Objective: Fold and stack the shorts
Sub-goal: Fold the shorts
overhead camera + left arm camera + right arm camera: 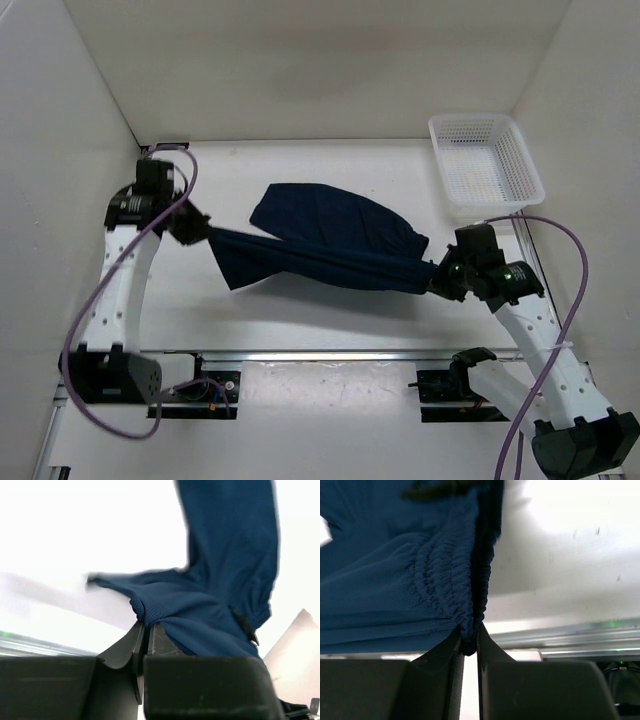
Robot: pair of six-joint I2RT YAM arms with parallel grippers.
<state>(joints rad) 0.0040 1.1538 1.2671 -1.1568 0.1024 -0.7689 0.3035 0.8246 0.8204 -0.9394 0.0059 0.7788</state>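
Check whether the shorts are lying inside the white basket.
No, the shorts are stretched between the left gripper and the right gripper, well apart from the white basket.

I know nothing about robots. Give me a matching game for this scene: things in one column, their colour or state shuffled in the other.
1 shorts
2 basket
3 left pincer
4 right pincer

A white mesh, far right corner
B shut on gathered, ribbed fabric
C dark navy, stretched between both pincers
D shut on a smooth fabric corner

Pairs: 1-C, 2-A, 3-D, 4-B
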